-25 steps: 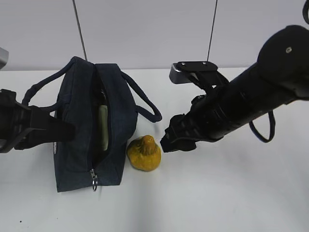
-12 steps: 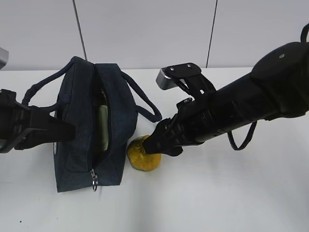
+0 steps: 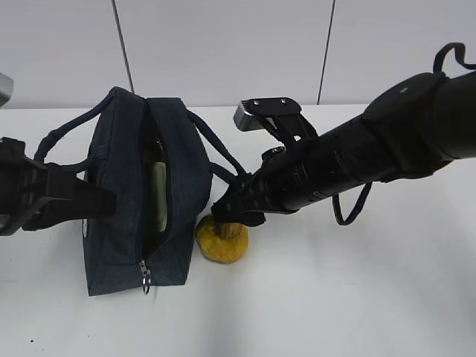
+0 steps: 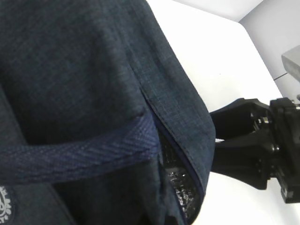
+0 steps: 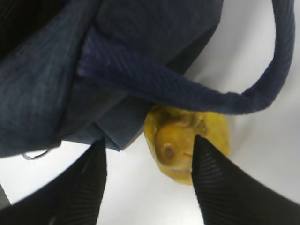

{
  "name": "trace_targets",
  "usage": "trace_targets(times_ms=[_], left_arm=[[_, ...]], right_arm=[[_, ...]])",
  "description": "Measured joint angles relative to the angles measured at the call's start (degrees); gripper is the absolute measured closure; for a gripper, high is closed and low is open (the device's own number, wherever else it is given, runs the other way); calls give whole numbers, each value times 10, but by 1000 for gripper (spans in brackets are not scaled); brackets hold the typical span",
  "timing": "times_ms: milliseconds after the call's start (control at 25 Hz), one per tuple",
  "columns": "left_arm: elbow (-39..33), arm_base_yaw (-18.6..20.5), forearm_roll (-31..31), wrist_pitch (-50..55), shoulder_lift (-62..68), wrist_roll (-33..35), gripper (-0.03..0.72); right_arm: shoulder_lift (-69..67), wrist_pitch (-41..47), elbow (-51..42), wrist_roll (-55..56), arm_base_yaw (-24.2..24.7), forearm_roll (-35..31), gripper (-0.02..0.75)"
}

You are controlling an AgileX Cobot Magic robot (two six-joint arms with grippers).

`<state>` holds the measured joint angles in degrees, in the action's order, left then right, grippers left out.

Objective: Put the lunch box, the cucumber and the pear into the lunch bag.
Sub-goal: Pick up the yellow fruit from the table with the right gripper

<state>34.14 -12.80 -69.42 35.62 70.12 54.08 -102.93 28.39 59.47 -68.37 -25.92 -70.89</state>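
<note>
Pear (image 3: pixel 222 239) stands upright, stubby top up, beside lunch bag (image 3: pixel 119 216).

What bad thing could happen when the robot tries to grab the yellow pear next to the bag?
1. The lumpy yellow-orange pear sits tight against the dark navy fabric lunch bag. The right tool is open, with one finger by the bag's corner, so it might pinch fabric too.
2. The bag's padded loop handle hangs across just above the pear and could snag on the lift.
3. The pear is rounded, so it might roll or slip away.
</note>
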Motion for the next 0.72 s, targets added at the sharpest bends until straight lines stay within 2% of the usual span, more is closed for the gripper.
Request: trace_targets(times_ms=[600, 720], left_arm=[[0, 0, 0, 2, 0, 0, 704], [0, 0, 0, 2, 0, 0, 704]], right_arm=[[-67, -4, 23, -1, 0, -1, 290], [-74, -5, 23, -1, 0, -1, 342]])
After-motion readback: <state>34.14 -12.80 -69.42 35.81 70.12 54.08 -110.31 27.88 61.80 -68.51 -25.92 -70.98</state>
